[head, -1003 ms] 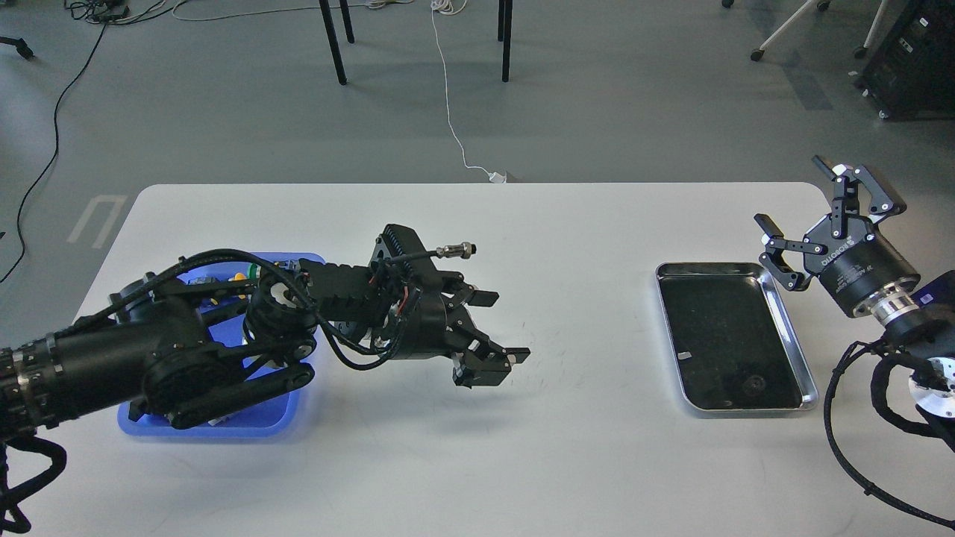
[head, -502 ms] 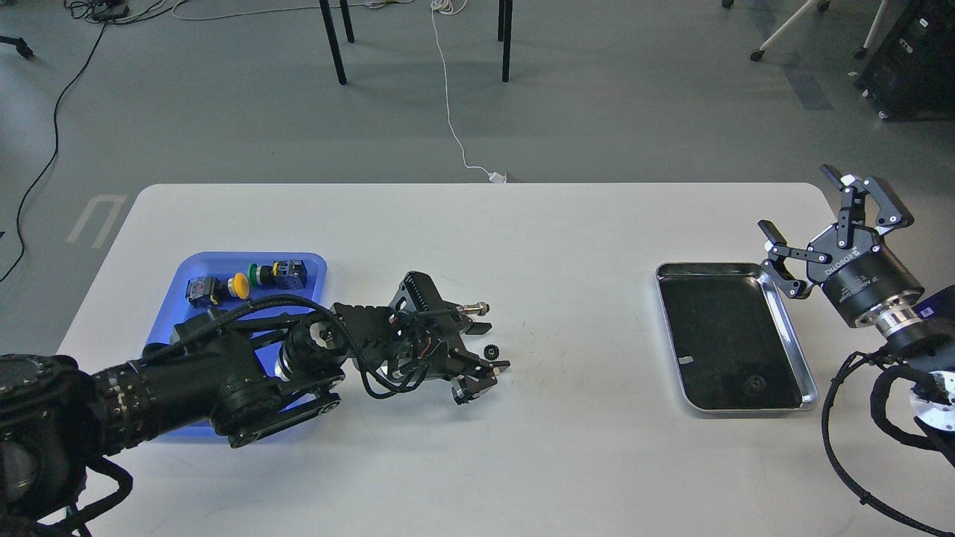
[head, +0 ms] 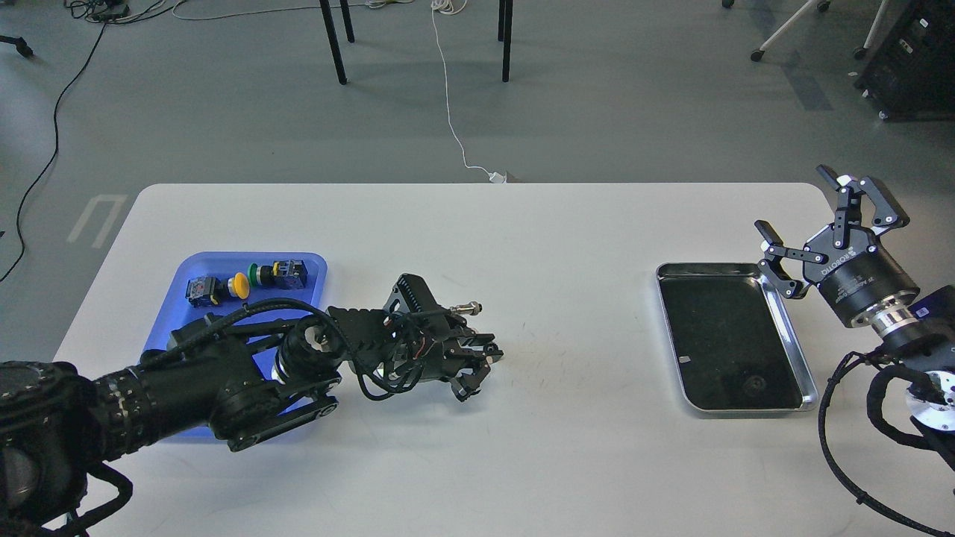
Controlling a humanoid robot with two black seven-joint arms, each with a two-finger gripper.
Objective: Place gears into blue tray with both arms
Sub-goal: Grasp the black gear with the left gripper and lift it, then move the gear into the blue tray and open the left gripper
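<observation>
My left gripper (head: pixel 486 352) lies low on the white table, right of the blue tray (head: pixel 195 262). Its fingers have come together where a tiny black gear lay a moment ago, and that gear is now hidden between them. No gear lies in the steel tray (head: pixel 785 322). My right gripper (head: pixel 791 198) hovers open and empty above that tray's far right corner. My left arm covers the blue tray's near half.
Coloured push-buttons (head: pixel 246 282) sit in a row at the blue tray's far end. Bare white tabletop runs between the two trays. Table legs and a white cable are on the floor beyond the far edge.
My left gripper came down to the table. Its fingers closed around the gear that lay between them half a second ago. The right gripper hardly moved.
</observation>
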